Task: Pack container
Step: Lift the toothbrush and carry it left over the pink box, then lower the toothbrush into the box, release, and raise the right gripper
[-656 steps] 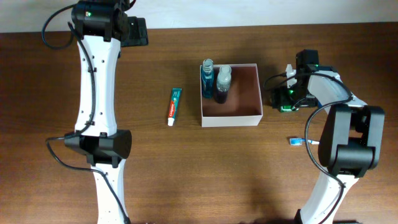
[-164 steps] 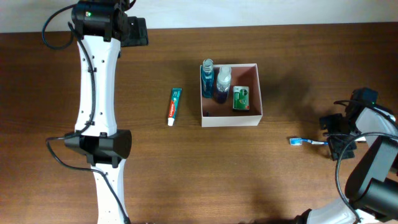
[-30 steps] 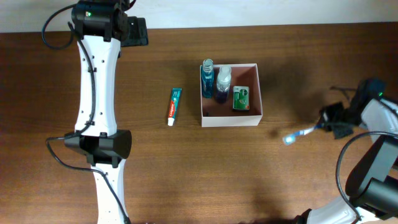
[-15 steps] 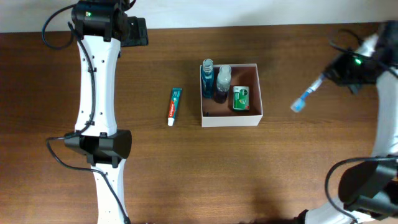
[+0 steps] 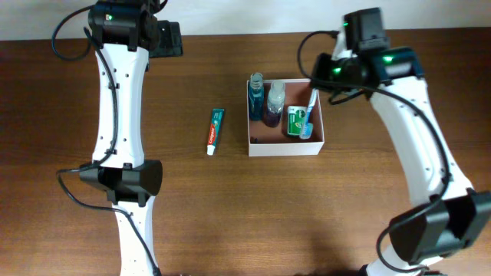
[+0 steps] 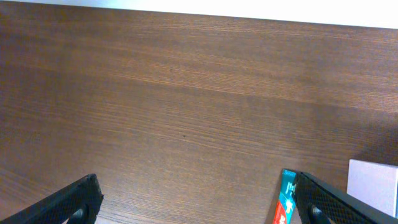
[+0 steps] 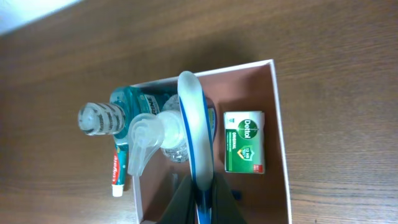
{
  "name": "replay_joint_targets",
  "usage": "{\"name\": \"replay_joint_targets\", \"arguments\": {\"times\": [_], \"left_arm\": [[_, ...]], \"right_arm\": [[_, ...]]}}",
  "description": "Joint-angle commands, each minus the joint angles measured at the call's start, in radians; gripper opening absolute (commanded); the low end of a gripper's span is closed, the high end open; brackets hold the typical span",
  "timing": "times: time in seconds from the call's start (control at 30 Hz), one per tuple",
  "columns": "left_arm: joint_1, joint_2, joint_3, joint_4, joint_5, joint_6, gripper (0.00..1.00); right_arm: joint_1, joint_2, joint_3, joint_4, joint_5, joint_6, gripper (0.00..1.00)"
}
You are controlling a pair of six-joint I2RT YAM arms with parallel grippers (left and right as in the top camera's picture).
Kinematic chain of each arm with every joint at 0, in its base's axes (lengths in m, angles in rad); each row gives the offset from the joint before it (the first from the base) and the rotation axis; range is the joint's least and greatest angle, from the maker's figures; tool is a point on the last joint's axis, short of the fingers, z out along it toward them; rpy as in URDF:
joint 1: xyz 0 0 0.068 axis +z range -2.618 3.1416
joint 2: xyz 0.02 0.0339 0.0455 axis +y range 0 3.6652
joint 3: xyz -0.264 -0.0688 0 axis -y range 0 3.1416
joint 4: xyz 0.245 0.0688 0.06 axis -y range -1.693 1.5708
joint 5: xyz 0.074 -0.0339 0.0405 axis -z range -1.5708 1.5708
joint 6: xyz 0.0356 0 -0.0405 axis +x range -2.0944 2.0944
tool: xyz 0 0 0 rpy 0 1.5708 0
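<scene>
Brown wood table [image 5: 230, 222]; right tool [image 7: 200, 199] clamps toothbrush [image 7: 194, 130] over container [image 5: 285, 148]; left tool [image 6: 196, 186] spread.

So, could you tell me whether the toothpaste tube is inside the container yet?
Out. The toothpaste tube lies flat on the table, left of the container, apart from it.

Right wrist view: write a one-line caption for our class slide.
Right fingers grip a toothbrush over the container holding a blue bottle, a pump bottle and a green packet.
</scene>
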Motion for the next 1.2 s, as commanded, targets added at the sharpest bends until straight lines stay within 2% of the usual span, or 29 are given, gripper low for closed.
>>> {"name": "replay_joint_targets", "arguments": {"times": [0.0,0.23,0.73,1.17], "left_arm": [[0.002,-0.011,0.011,-0.001,0.008,-0.009,0.99],[0.002,-0.011,0.011,-0.001,0.008,-0.009,0.99],[0.002,-0.011,0.011,0.0,0.008,-0.009,0.99],[0.002,-0.011,0.011,0.0,0.008,-0.009,0.99]], "right_arm": [[0.035,0.072,0.007,0.005,0.087,0.024,0.04],[0.04,0.169,0.007,0.021,0.126,0.079,0.04],[0.041,0.184,0.007,0.014,0.148,0.351,0.04],[0.042,0.189,0.007,-0.041,0.091,0.402,0.06]]}}
